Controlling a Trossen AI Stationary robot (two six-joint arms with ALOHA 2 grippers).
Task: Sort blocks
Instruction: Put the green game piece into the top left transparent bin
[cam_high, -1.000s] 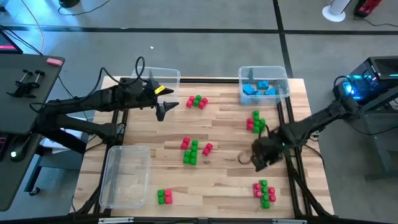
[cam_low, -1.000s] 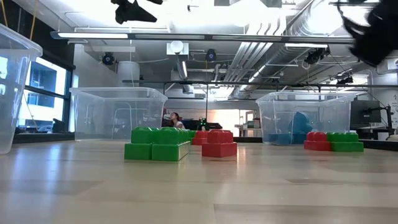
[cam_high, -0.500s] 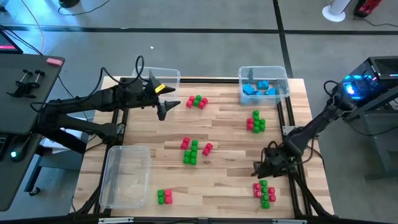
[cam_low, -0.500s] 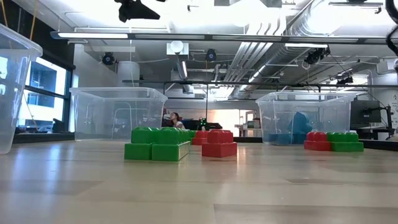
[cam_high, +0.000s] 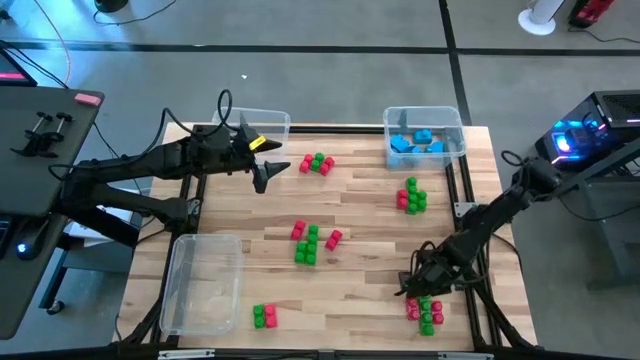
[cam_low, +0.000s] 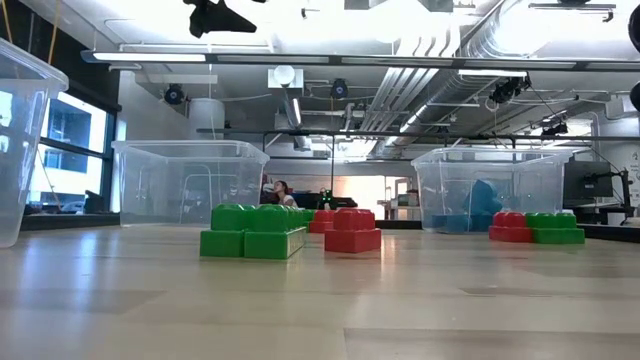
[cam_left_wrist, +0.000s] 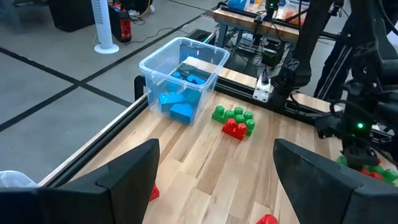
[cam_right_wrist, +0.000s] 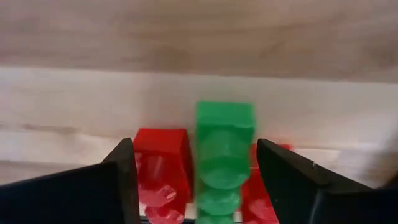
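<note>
Small red and green blocks lie in clusters on the wooden table: far (cam_high: 317, 163), right (cam_high: 411, 195), centre (cam_high: 312, 242), near left (cam_high: 264, 316) and near right (cam_high: 427, 312). Blue blocks (cam_high: 418, 142) sit in the far right clear bin. My right gripper (cam_high: 415, 287) hangs open just over the near-right cluster, pointing steeply down. In its wrist view a green block (cam_right_wrist: 224, 146) and a red block (cam_right_wrist: 161, 165) show between its fingers (cam_right_wrist: 121, 180); my right gripper (cam_right_wrist: 196, 186) touches neither. My left gripper (cam_high: 263, 178) is open and raised at the far left; in its wrist view my left gripper (cam_left_wrist: 214, 180) is empty.
An empty clear bin (cam_high: 262, 125) stands at the far left behind my left gripper. Another empty one (cam_high: 203, 283) stands at the near left. The blue-block bin (cam_high: 452, 128) is at the far right. Bare wood lies between the clusters.
My right gripper has gone toward the table's near edge and down, from beside the table's right rail to just above the near-right cluster. Its wrist has rolled on the way. The blocks have stayed where they were.
</note>
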